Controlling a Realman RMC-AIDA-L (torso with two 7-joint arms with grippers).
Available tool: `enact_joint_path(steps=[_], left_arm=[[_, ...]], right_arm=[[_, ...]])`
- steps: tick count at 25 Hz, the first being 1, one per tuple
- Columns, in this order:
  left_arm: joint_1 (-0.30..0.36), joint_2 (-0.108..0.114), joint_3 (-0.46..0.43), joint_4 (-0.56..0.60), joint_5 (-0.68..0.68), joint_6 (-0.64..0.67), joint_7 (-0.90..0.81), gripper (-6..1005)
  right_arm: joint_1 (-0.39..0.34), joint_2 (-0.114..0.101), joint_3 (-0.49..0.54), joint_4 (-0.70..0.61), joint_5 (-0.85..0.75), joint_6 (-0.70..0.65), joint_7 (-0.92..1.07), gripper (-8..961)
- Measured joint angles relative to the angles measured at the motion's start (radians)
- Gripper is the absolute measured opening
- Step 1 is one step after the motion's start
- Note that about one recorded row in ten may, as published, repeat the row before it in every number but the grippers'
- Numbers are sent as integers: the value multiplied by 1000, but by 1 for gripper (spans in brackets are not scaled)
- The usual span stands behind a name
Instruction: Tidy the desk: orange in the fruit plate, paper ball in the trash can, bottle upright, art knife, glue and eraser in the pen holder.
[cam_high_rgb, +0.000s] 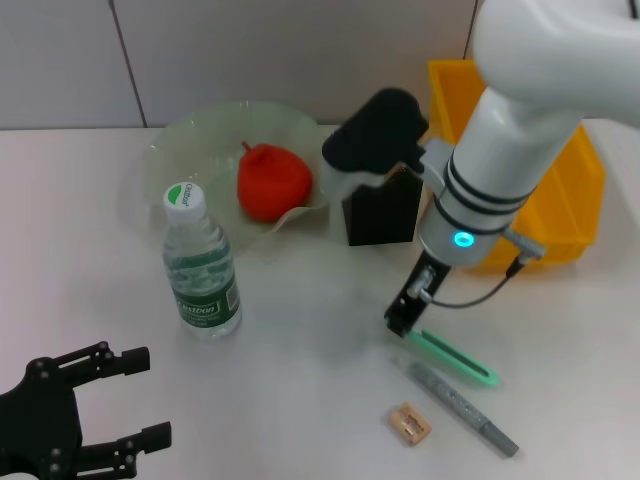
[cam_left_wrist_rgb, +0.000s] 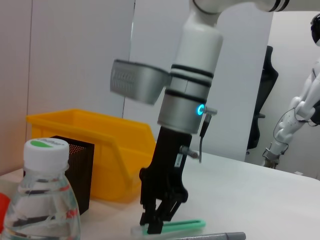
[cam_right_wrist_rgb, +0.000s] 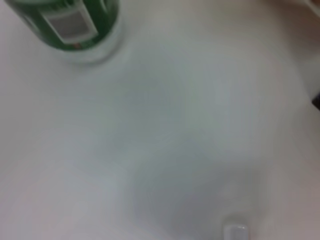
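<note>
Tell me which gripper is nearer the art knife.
Right. The right gripper is down at the art knife's white-tipped end; the left gripper sits far across the desk, past the bottle.

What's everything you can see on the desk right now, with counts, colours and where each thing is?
orange: one, red-orange, in the fruit plate
fruit plate: one, pale green, far left
bottle: one, clear, green label, upright, in front of the plate
pen holder: one, black, centre
trash can: one, yellow, far right
art knife: one, mint green, lying at the right gripper
glue: one, grey, beside the knife
eraser: one, tan, near edge
right gripper: black, down at the knife's end
left gripper: black, open, near left corner
</note>
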Motion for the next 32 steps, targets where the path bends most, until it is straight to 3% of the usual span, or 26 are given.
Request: enact_joint_path(steps=[9,14,23,27,32], left_arm=[[-3,0,-3,-9,0,-2,-3,812],[-4,0,-3,-11,0,-7,-4,813],[-11,0,-3,-26,0,-18,2,813],[-21,0,-1,-26,0,-23,-2,813],[-22,0,-1,-26,0,-25,-2,813]], right_arm=[[-120,-7,236,-447,-120,-153,-15,170],[-180,-6,357,-629,-107,-129,-62,172],[-281,-4,363,-647,21,130,-198,178],[-344,-4,362,-594,210,293,-379,180],[-338,-5,363,-474,306,391,-498,183]])
